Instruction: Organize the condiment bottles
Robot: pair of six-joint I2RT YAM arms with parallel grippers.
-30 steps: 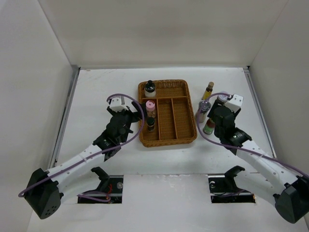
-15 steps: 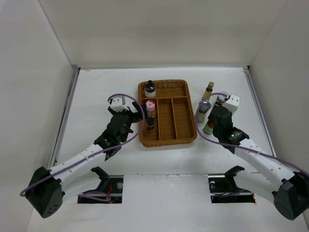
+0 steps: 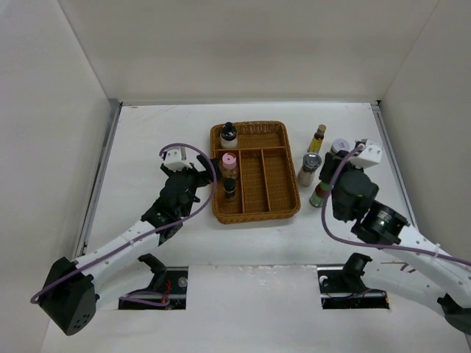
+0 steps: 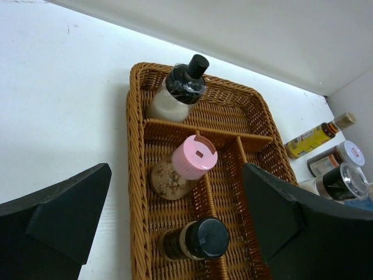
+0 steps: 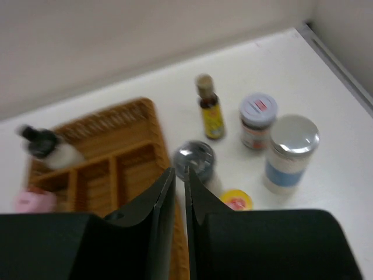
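Wicker tray (image 4: 135,175) holds three bottles (image 4: 185,169); loose bottles (image 3: 319,137) stand beside it.

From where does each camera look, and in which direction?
Top view: above and behind the arm bases, looking down at the table; left arm and right arm show.
Left wrist: left of the tray, facing across it; its jaws show, wide apart.
Right wrist: nearer than the silver-capped jar, facing the far wall; jaws nearly shut.
Shared: top and left wrist both show the pink-capped bottle.
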